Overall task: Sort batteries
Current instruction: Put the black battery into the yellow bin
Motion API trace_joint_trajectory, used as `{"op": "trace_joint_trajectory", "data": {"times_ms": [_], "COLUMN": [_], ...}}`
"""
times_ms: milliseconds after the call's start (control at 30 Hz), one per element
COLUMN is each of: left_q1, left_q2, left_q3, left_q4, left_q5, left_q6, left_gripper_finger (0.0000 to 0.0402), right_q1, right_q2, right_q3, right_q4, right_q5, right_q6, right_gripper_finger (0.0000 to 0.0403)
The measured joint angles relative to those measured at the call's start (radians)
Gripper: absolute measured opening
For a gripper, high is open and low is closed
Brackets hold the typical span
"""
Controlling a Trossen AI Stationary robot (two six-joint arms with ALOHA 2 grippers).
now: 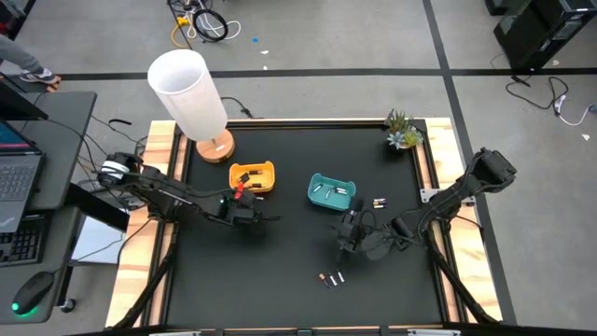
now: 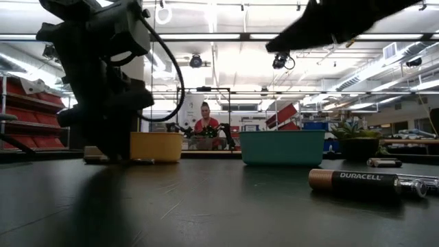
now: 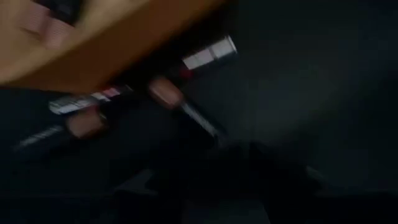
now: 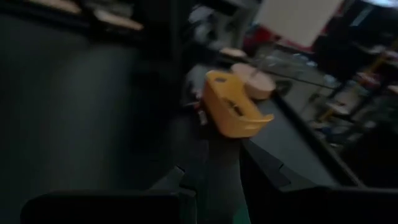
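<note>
A grey concrete floor (image 1: 373,37) crossed by dark lines is seen around the black surface (image 1: 289,252). Cables (image 1: 201,23) are strewn on it. A desk with a laptop (image 1: 14,177) and mouse (image 1: 33,291) is placed alongside. Ceiling lights (image 2: 226,68), red shelving (image 2: 31,113) and a seated person (image 2: 206,118) are shown beyond.

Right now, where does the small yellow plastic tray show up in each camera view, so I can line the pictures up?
High view: the small yellow plastic tray sits left of centre, below the lamp's round wooden base.
Low view: the tray stands left of centre, beside the teal tray.
Left wrist view: only its blurred yellow wall fills the upper left.
Right wrist view: the tray is mid-picture.
Shared landmark: the wooden lamp base directly behind it.
</note>
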Motion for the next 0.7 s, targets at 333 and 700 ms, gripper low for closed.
{"op": "trace_joint_trajectory", "data": {"times_ms": [333, 700], "left_q1": [0.015, 0.02], "left_q2": [0.0, 0.108], "left_q3": [0.0, 0.007], "left_q4": [-0.005, 0.017], "left_q5": [-0.097, -0.104], "left_q6": [-0.307, -0.512], "left_gripper_finger": [0.0181, 0.0181], "right_q1": [0.011, 0.109], "right_q2": [0.0, 0.0], "right_q3": [-0.081, -0.133], "right_q4": [0.033, 0.045], "right_q5": [-0.188, -0.27], "right_q6": [-0.05, -0.057], "right_gripper_finger": [0.0077, 0.0077]}}
